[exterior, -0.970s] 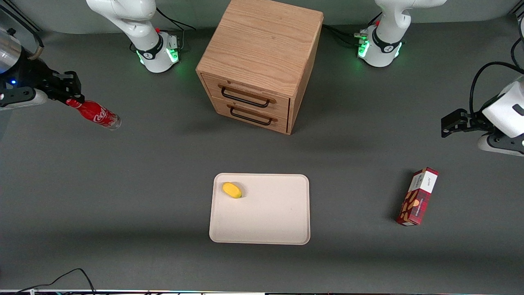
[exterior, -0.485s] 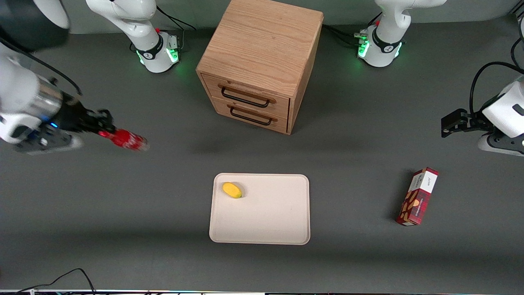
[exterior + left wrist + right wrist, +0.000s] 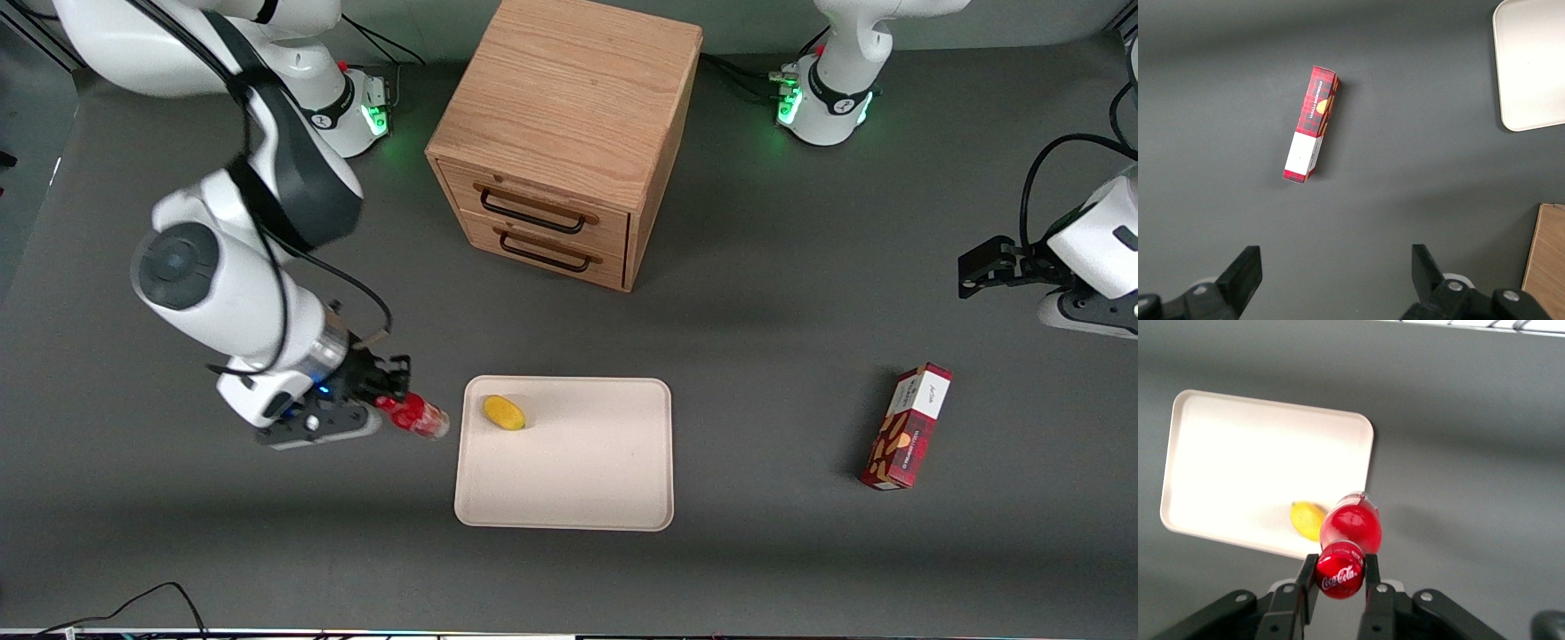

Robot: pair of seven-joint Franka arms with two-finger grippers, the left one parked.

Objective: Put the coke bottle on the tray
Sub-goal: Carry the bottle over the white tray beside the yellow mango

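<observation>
My right gripper is shut on the red cap of the coke bottle, a small red bottle with white lettering and a clear base. It holds the bottle above the table, just beside the cream-beige tray at the tray's edge toward the working arm's end. In the right wrist view the gripper grips the cap and the coke bottle points at the tray, its base over the tray's edge.
A yellow fruit lies on the tray near its corner, close to the bottle; it also shows in the right wrist view. A wooden drawer cabinet stands farther from the camera. A red plaid snack box lies toward the parked arm's end.
My right arm has carried the coke bottle from the table's working-arm end nearer the camera and toward the tray. The bottle is now beside the tray's edge. The grip has stayed shut.
</observation>
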